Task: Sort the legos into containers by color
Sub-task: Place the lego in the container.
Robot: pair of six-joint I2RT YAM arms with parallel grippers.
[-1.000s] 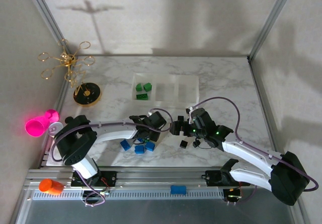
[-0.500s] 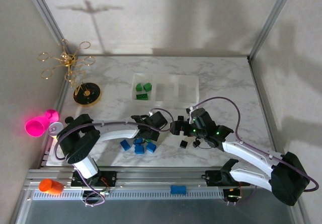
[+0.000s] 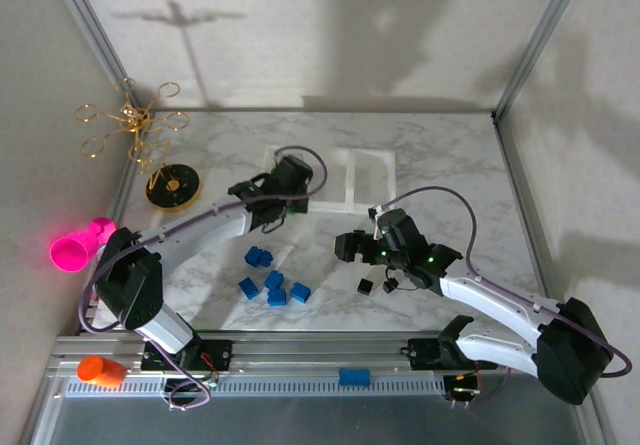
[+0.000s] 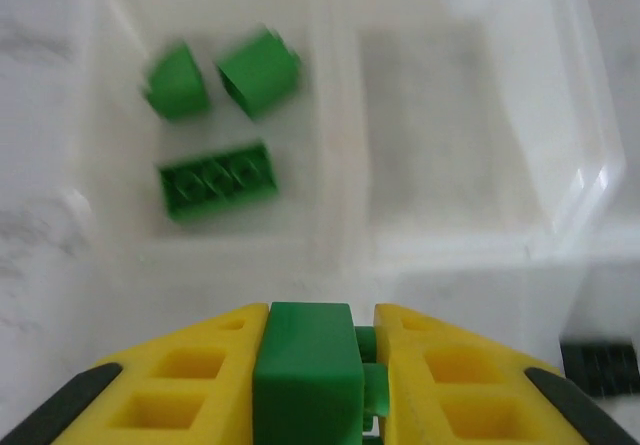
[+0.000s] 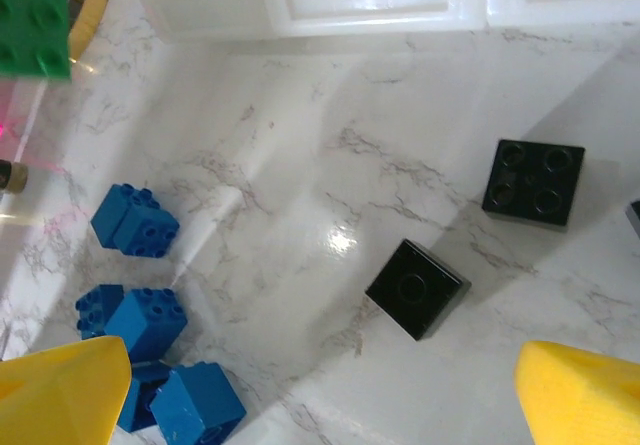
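Small green plastic lego brick (image 4: pixel 305 365) sits pinched in my left tool (image 3: pixel 268 203), bottom centre of the wrist frame. I should carry it over the translucent-white tray compartment (image 4: pixel 300 155) holding three green bricks (image 4: pixel 215 180), upper left, then release low. My right tool (image 3: pixel 348 248) gapes wide, empty.

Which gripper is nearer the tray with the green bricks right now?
Left. The left gripper, shut on a green brick, is at that tray's near edge; the right gripper is open over the black bricks.
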